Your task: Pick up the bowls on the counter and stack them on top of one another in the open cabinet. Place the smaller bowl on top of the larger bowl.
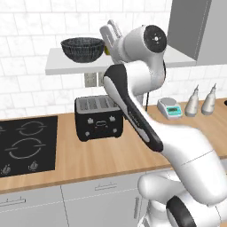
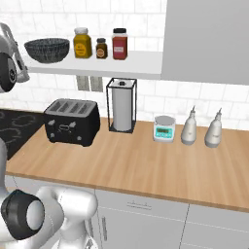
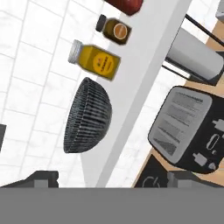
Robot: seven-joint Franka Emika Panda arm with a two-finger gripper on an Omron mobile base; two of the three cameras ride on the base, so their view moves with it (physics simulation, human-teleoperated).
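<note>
A: Where does the larger bowl (image 1: 82,48) stand?

B: Upright on the open cabinet (image 1: 66,66), toward its left end, with the yellow jar (image 2: 82,43), the small brown jar (image 2: 101,48) and the red jar (image 2: 119,44) in a row to its right. The smaller bowl most likely rests inside it, hidden by its wall.

A: And the gripper (image 1: 113,32)?

B: Raised to shelf level, just to the right of that bowl in the left base view. In the hand view the fingertips (image 3: 41,179) stand wide apart with nothing between them, so the hand is empty.

A: The smaller bowl?

B: I cannot find it on the stretch of counter (image 2: 146,165) that shows. There I see the black toaster (image 2: 72,121), the paper towel holder (image 2: 122,105), the scale (image 2: 164,128) and two pale bottles (image 2: 201,128).

A: So what does the coming move turn on?

B: My judgement: the shelf bowl lies left of the hand, close by, already in place. The second bowl most likely lies inside it already, so the arm has no need to search lower.
</note>
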